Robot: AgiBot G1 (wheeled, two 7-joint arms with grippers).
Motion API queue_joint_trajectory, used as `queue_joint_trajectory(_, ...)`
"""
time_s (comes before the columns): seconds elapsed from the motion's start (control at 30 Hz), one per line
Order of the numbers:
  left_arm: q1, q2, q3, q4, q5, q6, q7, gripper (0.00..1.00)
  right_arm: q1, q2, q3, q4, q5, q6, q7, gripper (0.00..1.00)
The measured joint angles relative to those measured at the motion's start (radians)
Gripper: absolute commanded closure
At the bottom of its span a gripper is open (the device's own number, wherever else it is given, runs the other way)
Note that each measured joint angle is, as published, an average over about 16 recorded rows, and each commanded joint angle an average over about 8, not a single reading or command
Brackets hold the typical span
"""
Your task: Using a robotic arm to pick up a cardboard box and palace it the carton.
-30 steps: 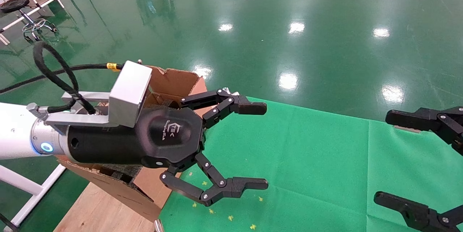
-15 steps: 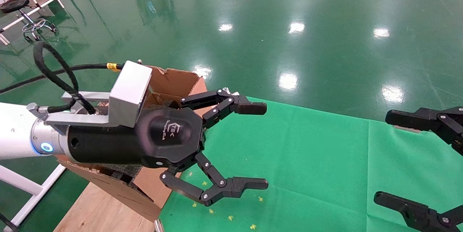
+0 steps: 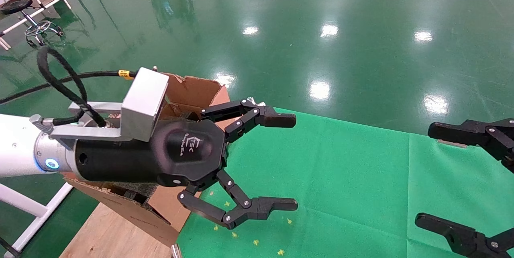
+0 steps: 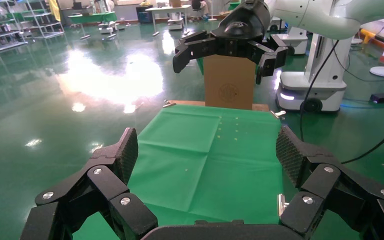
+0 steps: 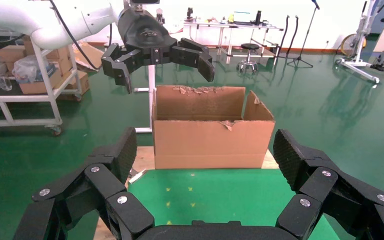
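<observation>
The green-clothed surface (image 3: 341, 177) fills the near right. At its left end stands the carton (image 5: 212, 131), flaps up. Over the carton's right edge, the left hand (image 3: 257, 161) hangs wide open, empty. The right hand (image 3: 445, 177), at the right edge, gapes empty too

Robotics lab or test hall: glossy green epoxy floor (image 3: 361, 29), metal shelving racks (image 4: 10, 25), tripod stands (image 5: 300, 40), worktables with gear (image 5: 225, 30), another wheeled robot base (image 4: 310, 85) beyond the claws.
</observation>
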State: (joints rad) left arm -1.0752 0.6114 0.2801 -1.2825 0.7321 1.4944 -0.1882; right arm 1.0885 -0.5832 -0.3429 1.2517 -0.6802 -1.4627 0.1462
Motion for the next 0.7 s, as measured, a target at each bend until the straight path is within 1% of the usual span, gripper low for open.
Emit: queue_joint_trajectory(0.7,0.0,0.0,0.0,0.0,0.0,0.0,0.0,0.0,0.0,0.0,0.0,0.0,0.0,0.0,0.0,0.0)
